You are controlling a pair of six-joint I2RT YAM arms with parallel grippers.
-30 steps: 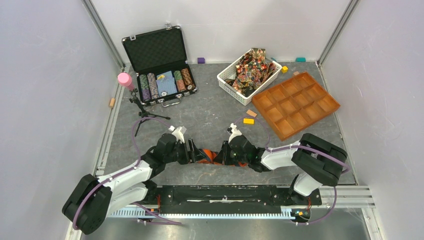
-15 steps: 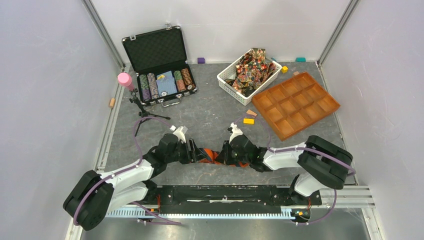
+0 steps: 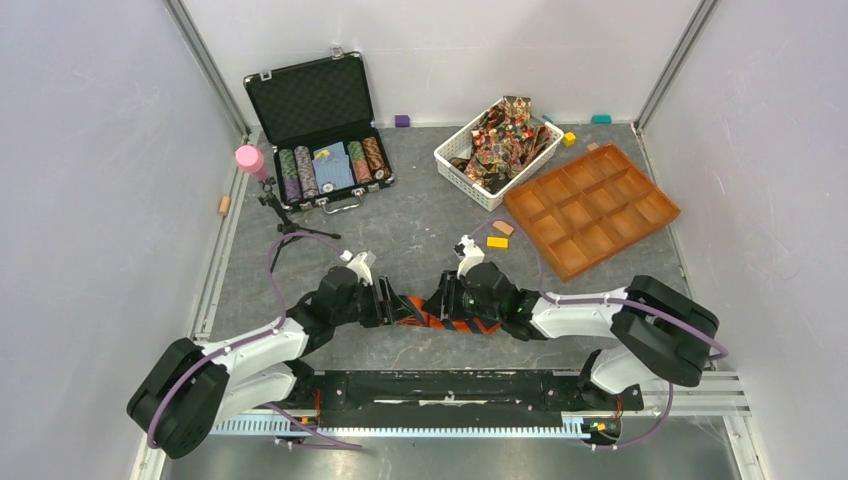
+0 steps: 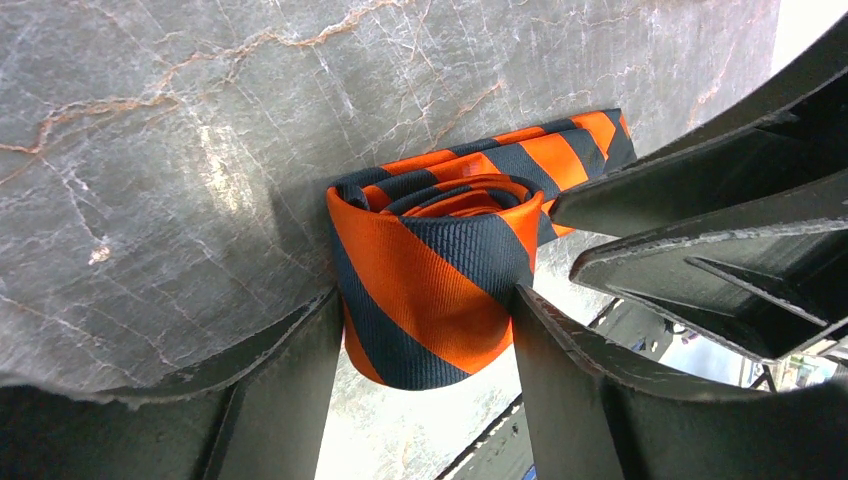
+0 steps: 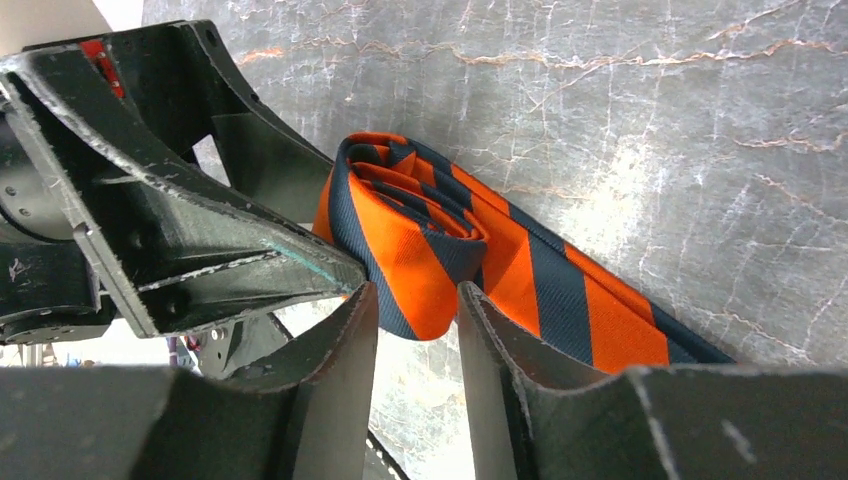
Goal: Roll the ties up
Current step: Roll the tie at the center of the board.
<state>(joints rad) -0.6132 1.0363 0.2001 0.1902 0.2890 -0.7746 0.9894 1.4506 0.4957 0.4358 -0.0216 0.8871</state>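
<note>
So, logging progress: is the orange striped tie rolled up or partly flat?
Partly rolled: one end of the orange striped tie is coiled into a roll, while a flat length trails off across the table.

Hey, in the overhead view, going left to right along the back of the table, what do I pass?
Pink-topped tripod → open poker chip case → purple block → white basket of ties → wooden compartment tray.

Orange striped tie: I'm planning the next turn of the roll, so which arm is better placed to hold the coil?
Left, probably: the left gripper has the whole coil of the orange striped tie between its fingers, touching both sides. The right gripper is just off it, with nothing between its fingers.
</note>
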